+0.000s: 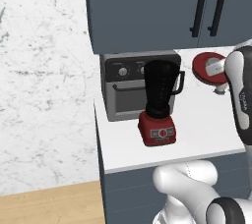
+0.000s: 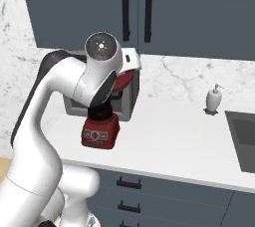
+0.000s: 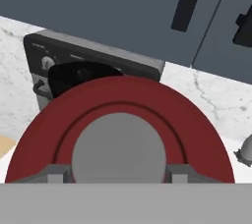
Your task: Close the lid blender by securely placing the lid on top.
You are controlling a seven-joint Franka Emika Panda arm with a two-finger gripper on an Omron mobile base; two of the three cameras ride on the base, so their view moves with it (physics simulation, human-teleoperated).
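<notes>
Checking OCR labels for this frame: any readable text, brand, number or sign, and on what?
Robot arm: dark vertical lettering on the white link, too blurred to read.
Blender: button marks on the red base, too small to read.
Toaster oven: faint marks above the knobs, unreadable.
Lid: no text.
Soap bottle: no text.

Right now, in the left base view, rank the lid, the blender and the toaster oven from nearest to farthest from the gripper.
1. lid: held in the gripper, raised at the right.
2. blender: left of the lid, on the counter, jar open.
3. toaster oven: farthest left, behind the blender.
</notes>
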